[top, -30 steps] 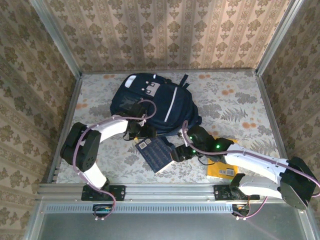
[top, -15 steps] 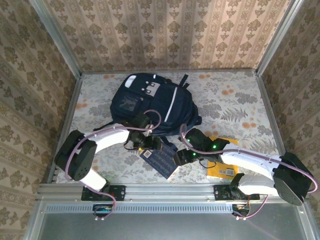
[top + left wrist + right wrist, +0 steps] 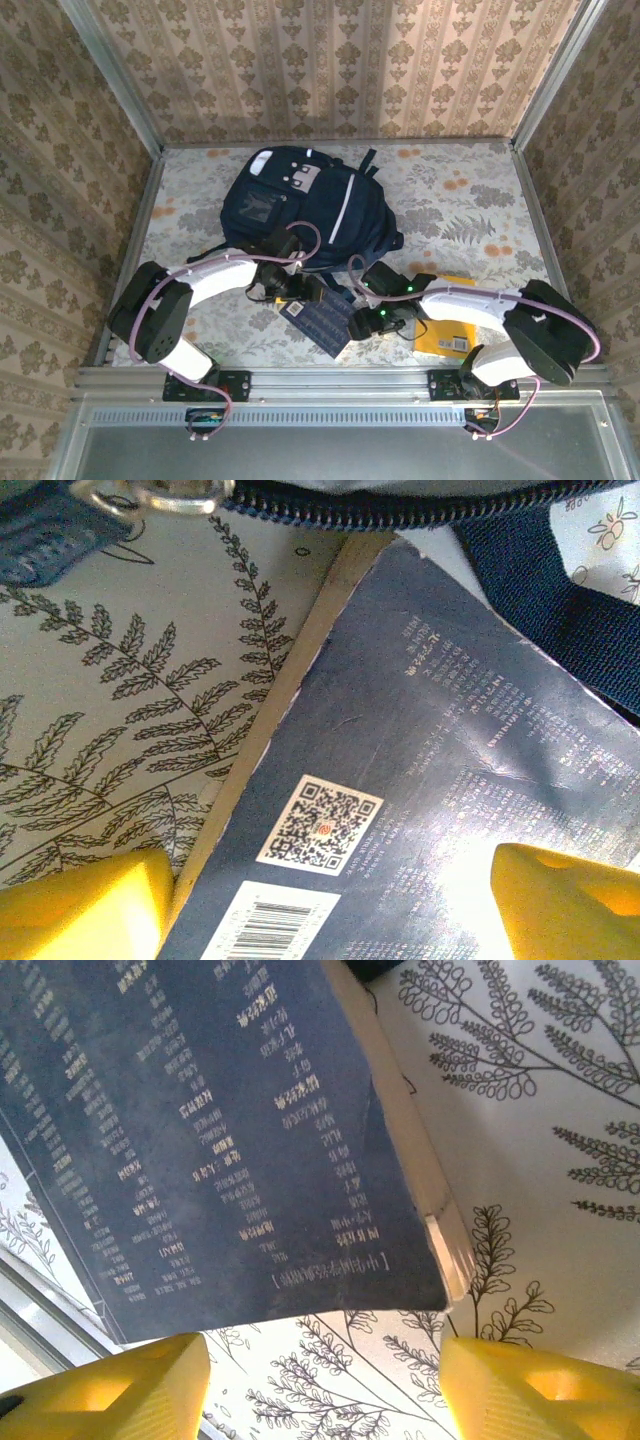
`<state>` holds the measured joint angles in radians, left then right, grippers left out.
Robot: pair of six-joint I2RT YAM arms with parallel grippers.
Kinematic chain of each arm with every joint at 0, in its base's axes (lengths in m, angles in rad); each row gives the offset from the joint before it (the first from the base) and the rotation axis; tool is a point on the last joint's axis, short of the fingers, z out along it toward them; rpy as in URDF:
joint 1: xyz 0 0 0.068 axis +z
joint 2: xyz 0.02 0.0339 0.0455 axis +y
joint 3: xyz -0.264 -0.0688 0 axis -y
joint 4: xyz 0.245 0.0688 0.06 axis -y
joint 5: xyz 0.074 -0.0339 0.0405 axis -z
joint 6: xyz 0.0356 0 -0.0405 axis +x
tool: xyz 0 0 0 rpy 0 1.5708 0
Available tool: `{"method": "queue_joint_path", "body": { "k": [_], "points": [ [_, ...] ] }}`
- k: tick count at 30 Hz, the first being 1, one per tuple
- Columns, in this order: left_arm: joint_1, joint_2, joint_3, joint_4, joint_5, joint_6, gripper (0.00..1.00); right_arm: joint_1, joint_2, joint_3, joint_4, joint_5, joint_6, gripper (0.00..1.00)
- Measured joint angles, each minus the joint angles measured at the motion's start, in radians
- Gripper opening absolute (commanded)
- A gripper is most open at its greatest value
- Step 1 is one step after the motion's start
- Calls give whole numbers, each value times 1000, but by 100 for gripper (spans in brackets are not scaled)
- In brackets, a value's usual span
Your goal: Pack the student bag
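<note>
On the left half of the bench (image 3: 470, 200), toward the far wall, the student bag (image 3: 330, 205) lies flat with its front pocket up. My left jaws stand wide open at the bag's near edge and grip nothing. In the left wrist view one yellow fingertip (image 3: 85, 905) is over the fern-print cloth (image 3: 120, 680) just beside a dark blue book (image 3: 440, 780). The other is over the book's cover, though I cannot tell if it touches. The bag's zipper (image 3: 400, 505) and a strap (image 3: 560, 600) are just beyond the book. The book lies on the bench between my two arms, its QR code (image 3: 320, 825) at the left jaws' end. My right jaws are at the book's near right corner, also spread wide and empty, their fingertips (image 3: 110, 1390) over cloth with the cover's corner just ahead of the gap. Farther right, a flat yellow item (image 3: 445, 335) lies partly under my right arm.
</note>
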<state>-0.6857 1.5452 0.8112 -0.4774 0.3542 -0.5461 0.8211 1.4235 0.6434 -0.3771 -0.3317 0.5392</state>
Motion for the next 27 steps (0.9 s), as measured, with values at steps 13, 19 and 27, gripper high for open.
{"method": "queue_joint_path", "body": {
  "k": [13,19,27],
  "points": [
    [-2,-8,-5,-8,73,0,85,-167,115,66,-23,-193,126,60],
    [-3,-11,-18,-5,80,0,85,-219,143,78,-5,-261,201,62],
    [-53,13,3,-23,135,5,86,-321,142,117,171,-127,222,68]
  ]
}}
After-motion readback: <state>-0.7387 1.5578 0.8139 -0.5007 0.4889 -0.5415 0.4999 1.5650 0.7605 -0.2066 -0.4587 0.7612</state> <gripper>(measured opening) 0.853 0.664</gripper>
